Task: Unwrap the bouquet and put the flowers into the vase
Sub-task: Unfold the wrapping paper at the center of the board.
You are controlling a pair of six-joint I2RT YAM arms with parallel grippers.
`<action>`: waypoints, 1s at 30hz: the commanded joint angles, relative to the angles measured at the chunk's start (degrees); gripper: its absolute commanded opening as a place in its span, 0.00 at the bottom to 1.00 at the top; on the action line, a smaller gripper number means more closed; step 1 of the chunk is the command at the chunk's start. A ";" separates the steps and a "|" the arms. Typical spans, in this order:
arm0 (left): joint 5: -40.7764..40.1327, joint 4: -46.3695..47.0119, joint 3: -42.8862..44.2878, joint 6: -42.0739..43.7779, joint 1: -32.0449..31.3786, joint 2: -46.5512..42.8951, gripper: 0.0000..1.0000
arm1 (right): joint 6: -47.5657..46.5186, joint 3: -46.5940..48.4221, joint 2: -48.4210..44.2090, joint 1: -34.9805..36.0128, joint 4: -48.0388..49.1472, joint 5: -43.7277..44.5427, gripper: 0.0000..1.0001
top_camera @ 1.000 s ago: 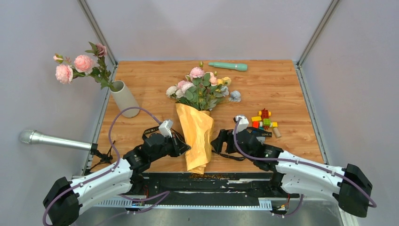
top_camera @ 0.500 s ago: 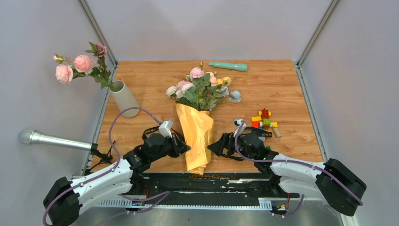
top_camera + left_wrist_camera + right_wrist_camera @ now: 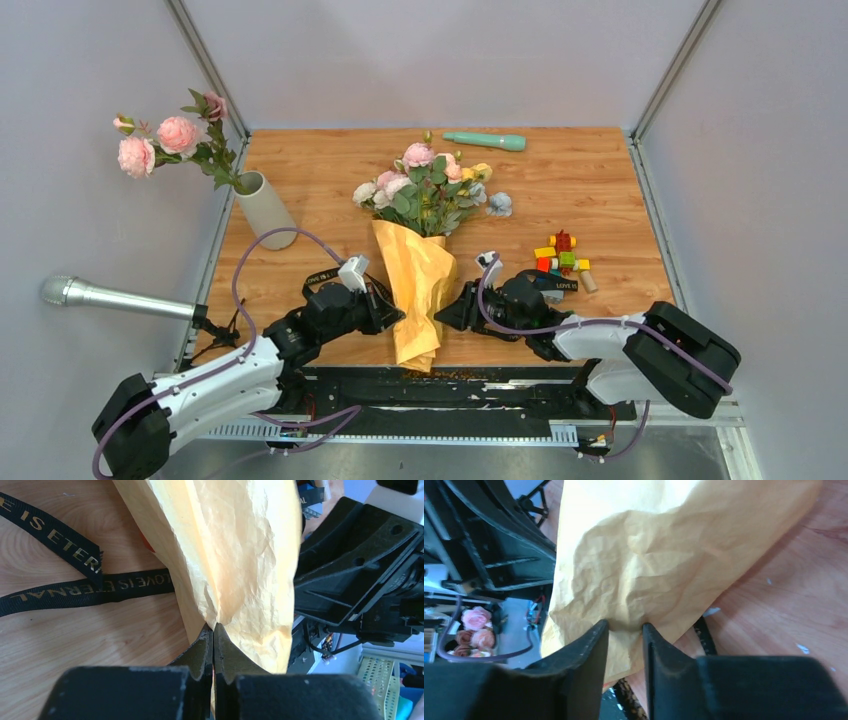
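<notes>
Bouquet (image 3: 418, 270) lies mid-table, blooms toward the far edge, between both grippers. Left gripper (image 3: 213, 630) is fully closed, pinching the paper's edge. Right gripper (image 3: 624, 627) is narrowed around a paper fold; can't tell if it's clamped. Black strap (image 3: 75, 592) on the table (image 3: 600, 180) reads "LOVE IS" and "IS ETERN" in gold.

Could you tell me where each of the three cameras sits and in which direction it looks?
Top external: above and behind the bases, looking down on the table; left arm and right arm show, bouquet between them.
Left wrist: on the left arm, looking along its left claw, shut on the paper; right arm beyond.
Right wrist: on the right arm, looking along the right claw, jaws apart at the paper; left arm beyond.
Shared: both wrist views show the same paper from opposite sides.
</notes>
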 commanded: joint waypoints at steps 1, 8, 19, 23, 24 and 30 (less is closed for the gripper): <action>-1.32 2.49 0.34 1.96 0.27 1.00 0.00 | 0.42 2.74 -1.64 -0.21 3.59 -2.09 0.23; -0.39 6.92 -0.65 2.81 0.73 6.80 0.00 | -3.60 4.49 -10.13 -0.21 -7.12 0.09 0.00; -0.18 9.23 2.22 5.93 1.88 14.40 0.00 | -5.13 4.61 -14.40 -1.95 -16.67 5.48 0.50; -0.11 9.82 1.77 6.14 2.44 15.56 0.00 | -3.83 3.42 -10.83 -2.64 -13.53 4.84 0.66; -0.06 9.89 1.63 6.10 2.52 15.67 0.00 | -3.69 3.28 -9.53 -2.73 -12.43 4.37 0.68; 0.26 10.34 0.77 5.96 2.66 16.11 0.00 | -3.37 3.98 -0.56 -3.08 -5.94 2.21 0.76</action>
